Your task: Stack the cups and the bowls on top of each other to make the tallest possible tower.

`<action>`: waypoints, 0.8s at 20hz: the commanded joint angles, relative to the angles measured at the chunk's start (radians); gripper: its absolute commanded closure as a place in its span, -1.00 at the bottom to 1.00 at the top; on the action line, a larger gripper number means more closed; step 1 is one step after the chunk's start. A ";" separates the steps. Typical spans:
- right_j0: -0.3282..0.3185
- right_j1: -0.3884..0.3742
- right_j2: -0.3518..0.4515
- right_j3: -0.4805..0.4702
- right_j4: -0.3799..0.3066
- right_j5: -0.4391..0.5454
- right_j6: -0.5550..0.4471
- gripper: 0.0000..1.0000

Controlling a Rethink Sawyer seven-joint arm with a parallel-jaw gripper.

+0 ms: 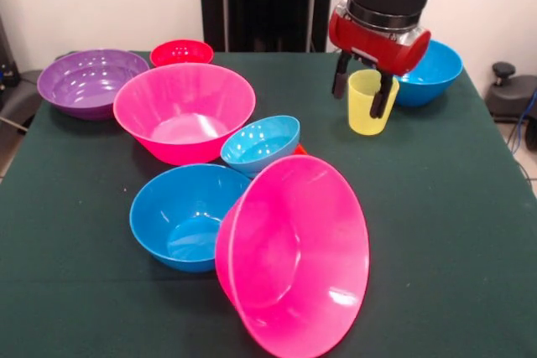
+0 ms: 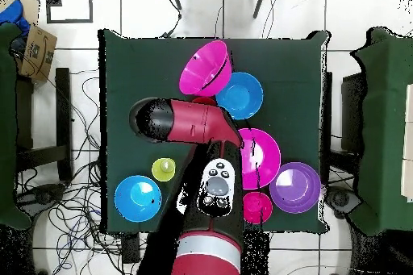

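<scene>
- My claw (image 1: 362, 94) hangs over the yellow cup (image 1: 369, 104) at the far right of the green tabletop (image 1: 445, 232), one dark finger (image 1: 339, 75) down the cup's left outside, the other (image 1: 382, 95) over its rim. The jaws stand part open around the wall; whether they press it I cannot tell.
- The cup stands upright, touching or just in front of a large blue bowl (image 1: 432, 73) at the far right corner.
- Risk: if I close off-centre, the thin smooth wall could squirt out or tip the cup against that blue bowl.
- Risk: a lift with only one wall pinched could leave the cup tilted, and it would land crooked on any stack.
- No tall tower stands yet. In the near middle, a small light-blue bowl (image 1: 261, 142) sits tilted on a red piece that barely shows, between a second large blue bowl (image 1: 180, 215) and a large pink bowl (image 1: 298, 253) lying on its side.
- That tipped pink bowl leans close to the cluster; a careless pass could roll it.
- Far left: an upright pink bowl (image 1: 183, 111), a purple bowl (image 1: 88, 81) and a small red bowl (image 1: 181, 52), well apart from my reach path.
</scene>
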 commanded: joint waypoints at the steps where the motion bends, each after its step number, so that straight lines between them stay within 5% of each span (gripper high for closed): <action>1: -0.026 0.042 0.165 0.011 -0.104 -0.043 -0.148 -1.00; 16: 0.028 0.038 0.105 -0.059 -0.225 -0.042 -0.068 -1.00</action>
